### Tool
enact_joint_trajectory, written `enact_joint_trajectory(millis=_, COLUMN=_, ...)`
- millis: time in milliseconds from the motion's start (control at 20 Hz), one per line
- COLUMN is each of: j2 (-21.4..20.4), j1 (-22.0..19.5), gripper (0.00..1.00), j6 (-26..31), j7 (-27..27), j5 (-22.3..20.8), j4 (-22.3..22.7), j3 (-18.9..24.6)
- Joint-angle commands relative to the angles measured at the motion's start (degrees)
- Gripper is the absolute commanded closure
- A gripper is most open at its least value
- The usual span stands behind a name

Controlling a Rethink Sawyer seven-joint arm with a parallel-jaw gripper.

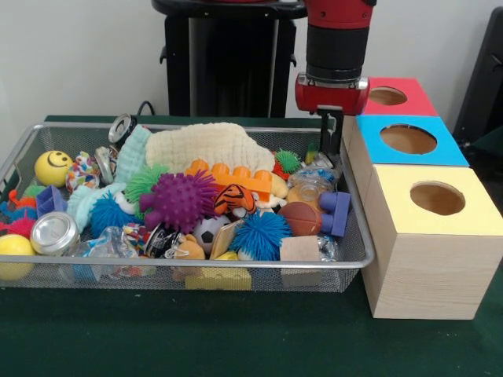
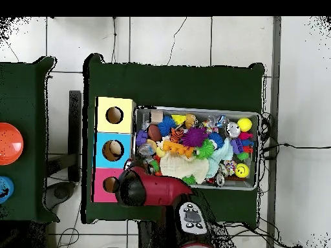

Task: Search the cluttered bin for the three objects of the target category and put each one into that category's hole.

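The gripper hangs at the upper right of the front view, over the far right corner of the wire mesh bin, in the gap beside the blue-topped box; whether it is open, closed or holding anything cannot be told. The red and black arm comes straight down from the top edge, its wrist vertical. In the overhead view the arm lies across the lower left of the bin. The bin is heaped with toys: a purple spiky ball at centre, an orange toy brick just right of it, a blue spiky ball lower down, a cream knitted cloth at the back, a yellow smiley ball at left, a small basketball and a metal can. Right of the bin on the green worktop stand three boxes in a row, each with a round hole: the red-topped box farthest, the blue one, and the yellow-topped box nearest.
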Motion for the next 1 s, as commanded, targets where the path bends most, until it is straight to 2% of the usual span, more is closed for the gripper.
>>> enact_joint_trajectory(millis=50, j2=0.2, j1=-2.5, gripper=1.0, j6=9.1, j7=-1.5, j5=-3.0, j4=-8.5, j3=4.8)
enact_joint_trajectory(millis=300, j2=-1.5, j1=-3.8, gripper=1.0, j6=11.7, j7=-2.1, j5=-3.9, j4=-7.9, j3=5.5)
enact_joint_trajectory(millis=550, j2=-4.0, j1=-5.4, gripper=1.0, j6=17.9, j7=-4.2, j5=-4.5, j4=-8.9, j3=6.6)
enact_joint_trajectory(millis=1000, j2=-4.9, j1=-7.4, gripper=1.0, j6=17.9, j7=-3.0, j5=-6.6, j4=-8.3, j3=8.3)
